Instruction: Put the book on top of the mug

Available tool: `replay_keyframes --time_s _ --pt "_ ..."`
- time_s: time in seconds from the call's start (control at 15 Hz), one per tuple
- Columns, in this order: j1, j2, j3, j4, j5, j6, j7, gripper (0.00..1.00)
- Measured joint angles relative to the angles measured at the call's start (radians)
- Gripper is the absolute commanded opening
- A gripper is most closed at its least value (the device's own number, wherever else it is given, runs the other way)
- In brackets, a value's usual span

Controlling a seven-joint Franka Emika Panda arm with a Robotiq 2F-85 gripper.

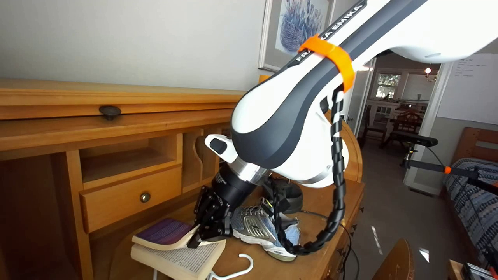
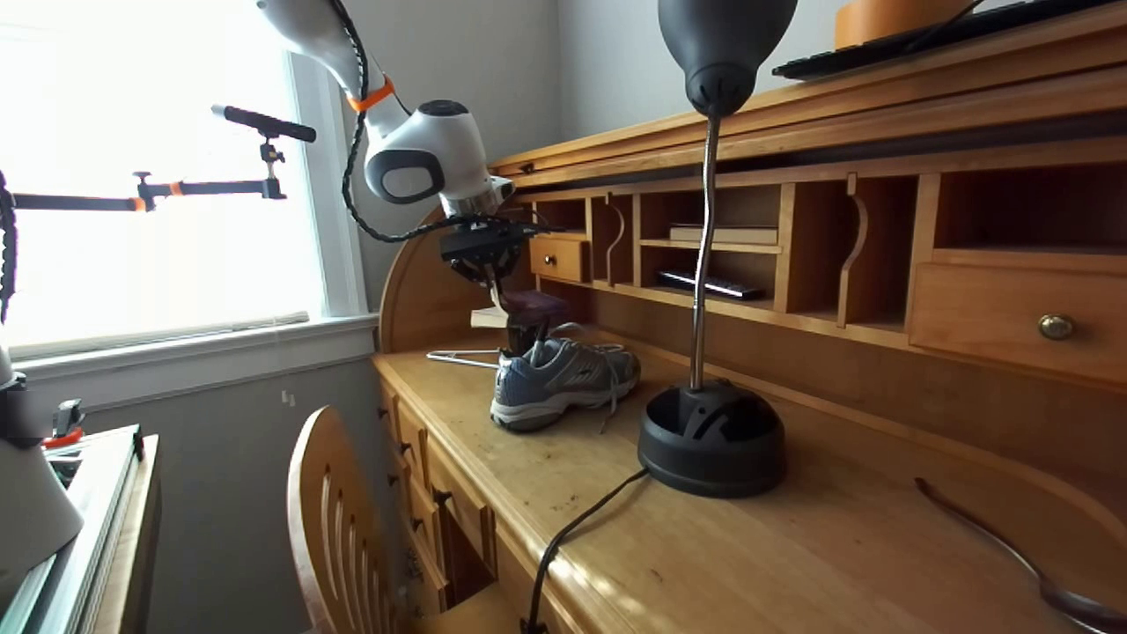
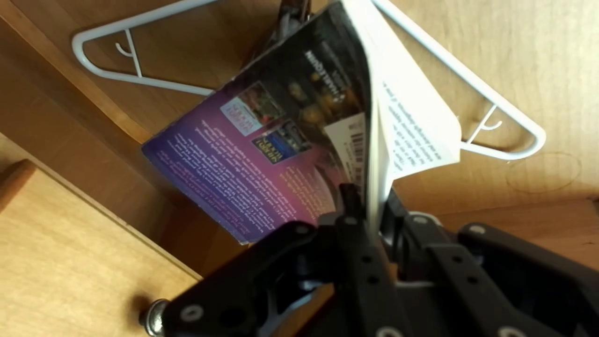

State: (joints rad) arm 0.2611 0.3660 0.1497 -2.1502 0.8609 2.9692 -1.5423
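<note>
The book has a dark purple back cover (image 3: 243, 178) and cream pages. My gripper (image 3: 369, 203) is shut on an edge of the cover with some pages, and the book splays open. In an exterior view the gripper (image 1: 197, 235) pinches the raised cover, and the open book (image 1: 179, 258) hangs at the lower left. In an exterior view the gripper (image 2: 495, 275) holds the book (image 2: 535, 305) above the desk. A dark shape, seemingly the mug (image 2: 526, 338), stands under the book behind the sneaker. The book covers most of it in the wrist view.
A grey-blue sneaker (image 1: 253, 225) stands beside the gripper. A white hanger (image 3: 468, 75) lies on the desk under the book. A black lamp base (image 2: 711, 449) with a tall stem stands past the sneaker. Desk drawers (image 1: 132, 196) and cubbies rise behind the book.
</note>
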Motion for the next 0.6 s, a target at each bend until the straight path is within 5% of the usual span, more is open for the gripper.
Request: replay_keyframes --time_s 0.6 --pt "0.005 0.005 -0.008 0.017 0.000 0.000 0.009 0.04"
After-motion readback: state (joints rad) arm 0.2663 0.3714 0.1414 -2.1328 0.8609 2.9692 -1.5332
